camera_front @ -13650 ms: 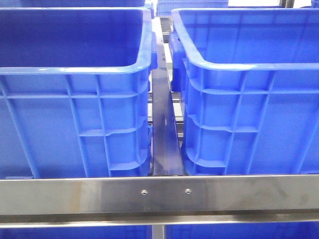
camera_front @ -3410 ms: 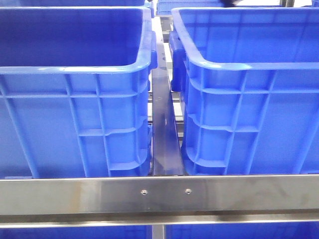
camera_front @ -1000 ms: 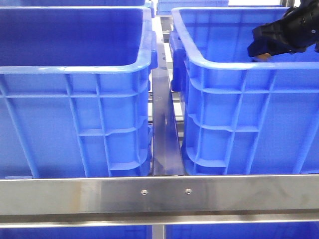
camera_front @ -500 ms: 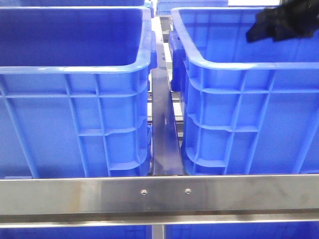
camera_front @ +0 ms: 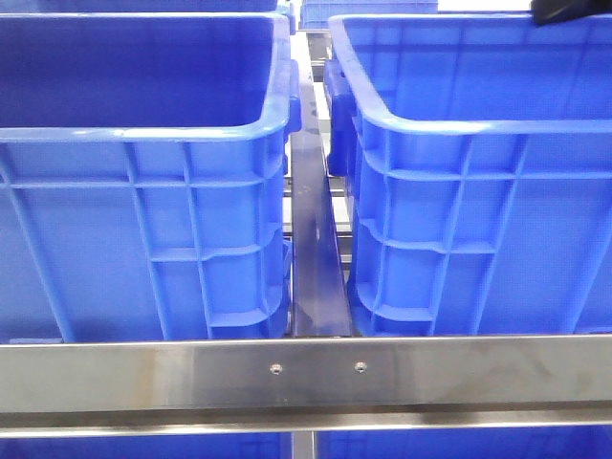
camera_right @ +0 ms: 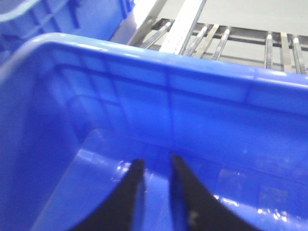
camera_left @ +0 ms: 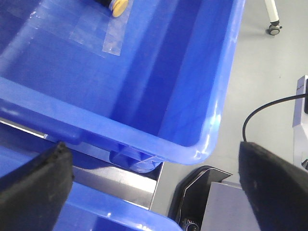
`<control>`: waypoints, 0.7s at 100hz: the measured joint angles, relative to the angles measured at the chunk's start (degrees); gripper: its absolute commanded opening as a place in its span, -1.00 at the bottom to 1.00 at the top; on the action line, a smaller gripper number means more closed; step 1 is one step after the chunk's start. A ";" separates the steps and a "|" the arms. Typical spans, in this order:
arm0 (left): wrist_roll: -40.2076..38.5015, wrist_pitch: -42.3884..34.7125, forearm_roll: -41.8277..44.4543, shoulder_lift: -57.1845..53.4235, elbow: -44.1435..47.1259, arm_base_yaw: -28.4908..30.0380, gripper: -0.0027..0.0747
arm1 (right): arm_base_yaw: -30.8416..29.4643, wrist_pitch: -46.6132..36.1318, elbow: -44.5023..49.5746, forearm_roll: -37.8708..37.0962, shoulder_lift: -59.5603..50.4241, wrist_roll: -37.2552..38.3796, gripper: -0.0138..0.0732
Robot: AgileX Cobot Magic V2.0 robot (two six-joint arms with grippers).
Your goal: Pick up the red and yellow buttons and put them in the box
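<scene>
1. We see two large blue plastic crates side by side in the front view, the left crate [camera_front: 143, 124] and the right crate [camera_front: 478, 124], carried on a metal roller rack whose steel crossbar [camera_front: 306, 375] runs across the near edge.
2. A dark metal divider rail [camera_front: 314, 249] runs between the two crates, from the crossbar toward the far end of the rack.
3. Only a small dark piece of the right arm [camera_front: 572, 10] shows in the front view, above the far right rim of the right crate.
4. In the right wrist view our right tool [camera_right: 156, 166] hangs over the inside of a blue crate [camera_right: 144, 91], its two black fingers [camera_right: 130, 187] nearly together with a thin gap; we see nothing held between them.
5. Behind that crate's far wall we see bare steel rollers [camera_right: 226, 41] of the rack.
6. In the left wrist view our left tool [camera_left: 154, 187] is spread wide, its black fingertips [camera_left: 33, 178] at either side of the frame and nothing between them.
7. It sits above the corner of a blue crate [camera_left: 202, 120], beside the grey floor [camera_left: 269, 82].
8. A yellow button [camera_left: 119, 6] lies on that crate's floor, near a patch of clear tape [camera_left: 98, 31]; a dark object touches it but is cut off.
9. We cannot find a red button in any view.
</scene>
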 measured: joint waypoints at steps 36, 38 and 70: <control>0.00 0.00 0.00 0.00 0.00 0.00 0.75 | 0.00 0.79 14.05 0.00 -18.26 0.00 -0.85; 0.00 0.00 0.00 0.00 0.00 0.00 0.75 | 0.00 0.91 14.93 0.00 -19.41 0.00 -0.85; 0.00 0.00 0.00 0.00 0.00 0.00 0.75 | 0.00 1.24 26.30 0.00 -33.88 0.00 -0.85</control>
